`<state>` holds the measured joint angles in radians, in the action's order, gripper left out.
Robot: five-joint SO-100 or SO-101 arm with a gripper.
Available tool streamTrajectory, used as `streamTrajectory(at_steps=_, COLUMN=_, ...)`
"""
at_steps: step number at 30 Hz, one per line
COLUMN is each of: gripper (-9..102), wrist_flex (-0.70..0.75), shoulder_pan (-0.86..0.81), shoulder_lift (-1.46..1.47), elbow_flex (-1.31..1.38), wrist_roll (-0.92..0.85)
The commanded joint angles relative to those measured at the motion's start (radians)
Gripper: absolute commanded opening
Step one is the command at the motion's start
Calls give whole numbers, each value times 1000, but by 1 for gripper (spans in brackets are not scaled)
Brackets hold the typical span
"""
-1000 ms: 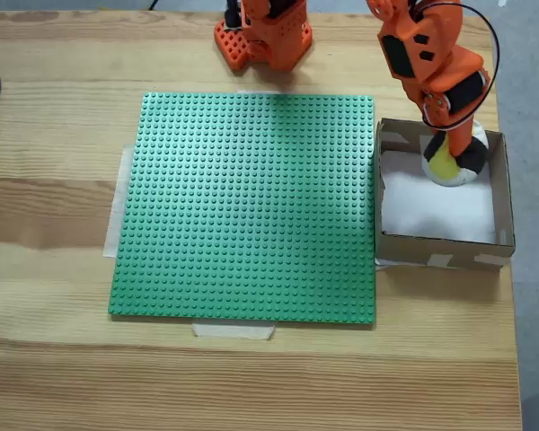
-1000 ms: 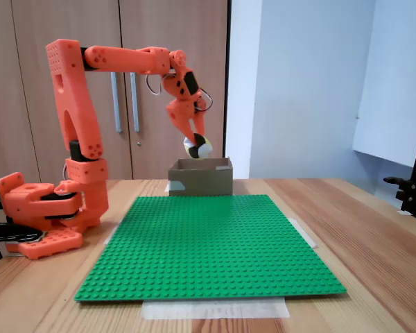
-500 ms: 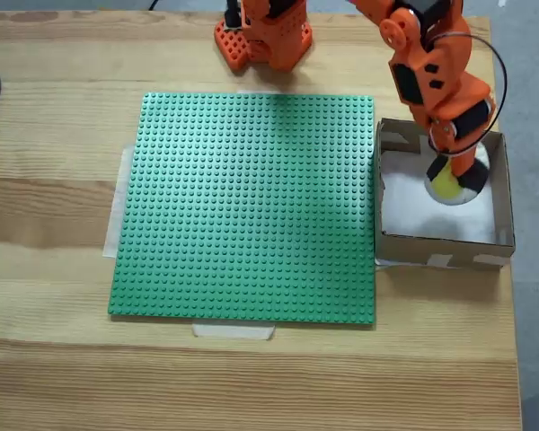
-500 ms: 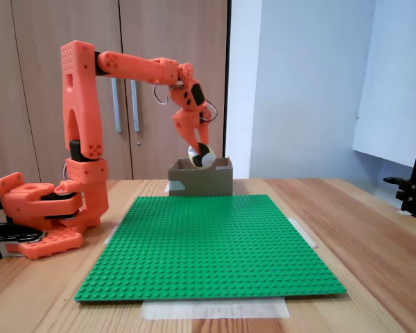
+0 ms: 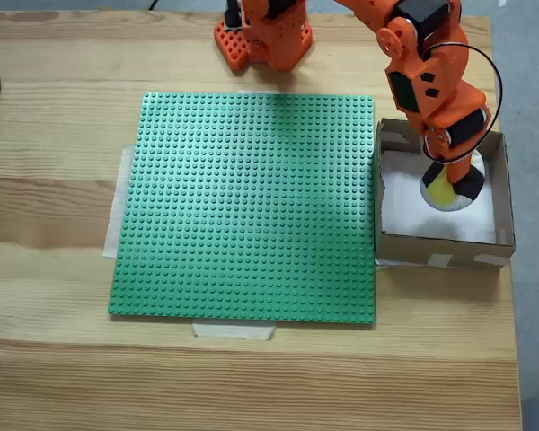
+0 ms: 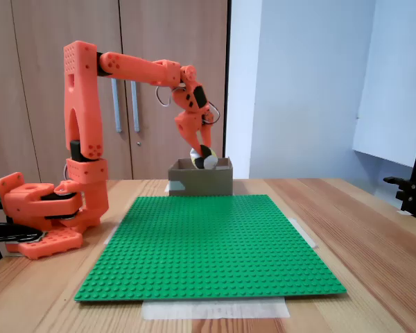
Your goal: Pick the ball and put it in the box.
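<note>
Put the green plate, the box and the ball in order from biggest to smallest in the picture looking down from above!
1. Green plate, biggest by far.
2. Box.
3. Ball, smallest, sitting within the box's outline, held by the gripper.

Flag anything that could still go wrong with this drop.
1. The ball is still gripped in the hand and sits partly above the cardboard box rim in a fixed view; released from there it could bounce out over the low walls.
2. Seen from above, the ball hangs roughly over the box's centre, so a bounce has some margin.
3. The box looks light; lowering further could nudge it.
</note>
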<state>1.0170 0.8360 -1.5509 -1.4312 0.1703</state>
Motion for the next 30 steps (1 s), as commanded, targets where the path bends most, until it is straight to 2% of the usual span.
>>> streamTrajectory(at_steps=1, gripper=11, wrist_flex=-9, shoulder_pan=-9, shoulder_lift=-17, elbow_flex=-6, wrist_roll=15)
streamTrajectory(at_steps=5, gripper=18, wrist_flex=0, shoulder_pan=0, shoulder_lift=-34, elbow_flex=-18, wrist_roll=25)
streamTrajectory(at_steps=19, gripper=9, wrist_flex=-44, shoulder_pan=-9, shoulder_lift=-163, elbow_flex=-49, wrist_roll=51)
streamTrajectory(at_steps=22, gripper=0, wrist_flex=-58, shoulder_pan=-15, shoulder_lift=-235, elbow_flex=-84, wrist_roll=18)
streamTrajectory(at_steps=30, gripper=-1, wrist_flex=-169, shoulder_pan=-83, shoulder_lift=-453, elbow_flex=-287, wrist_roll=-21)
